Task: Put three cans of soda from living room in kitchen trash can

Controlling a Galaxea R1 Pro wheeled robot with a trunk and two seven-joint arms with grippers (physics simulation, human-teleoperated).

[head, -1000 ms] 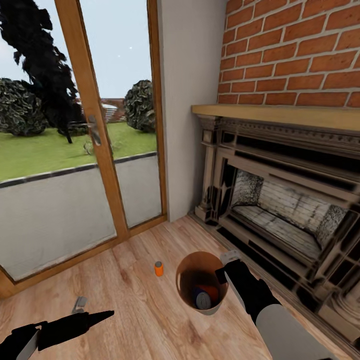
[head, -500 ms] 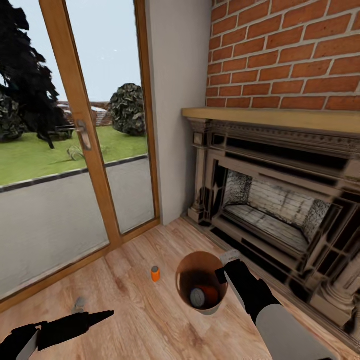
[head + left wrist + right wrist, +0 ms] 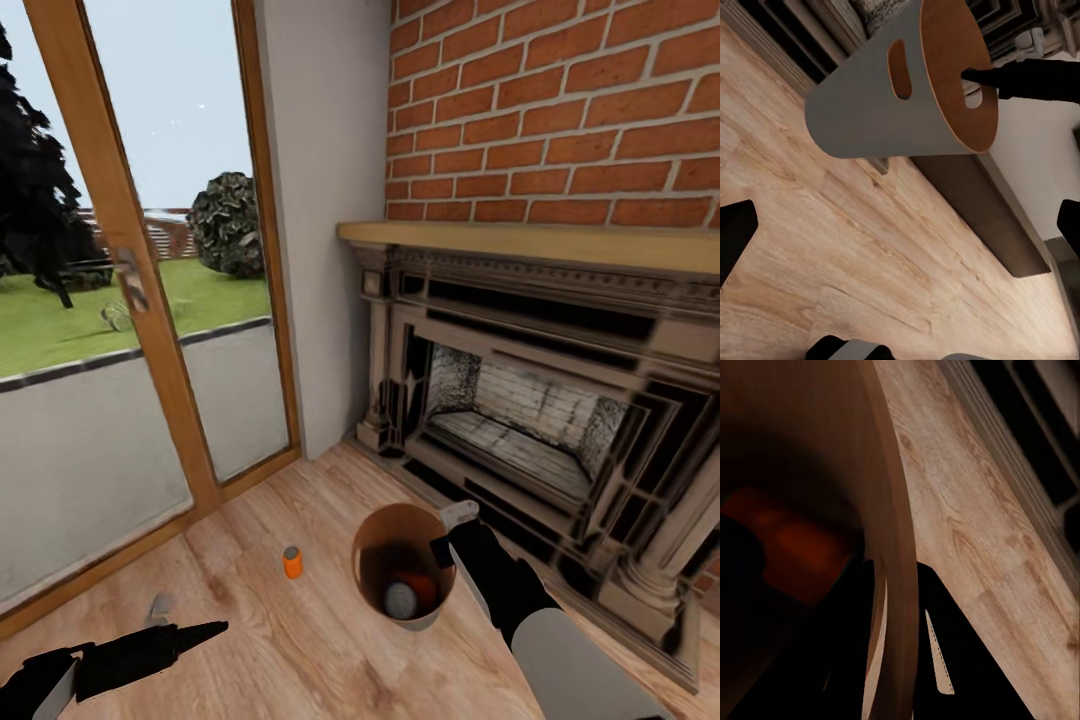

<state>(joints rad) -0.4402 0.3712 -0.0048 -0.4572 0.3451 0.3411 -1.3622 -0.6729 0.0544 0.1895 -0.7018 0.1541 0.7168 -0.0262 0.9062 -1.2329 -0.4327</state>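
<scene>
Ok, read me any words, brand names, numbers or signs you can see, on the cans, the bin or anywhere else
No readable text anywhere.
Orange can on the floor: no legible label, too small to tell.
Cans inside the bin: an orange one and a silvery top, no print readable.
Bin's grey outside, seen in the left wrist view: plain, no markings.
Brick wall, fireplace surround and glass door: no signs or numbers.

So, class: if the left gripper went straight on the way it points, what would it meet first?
Probably the bin, which the right gripper holds by its rim; the line may instead pass under it to the floor. Depth is unclear.
</scene>
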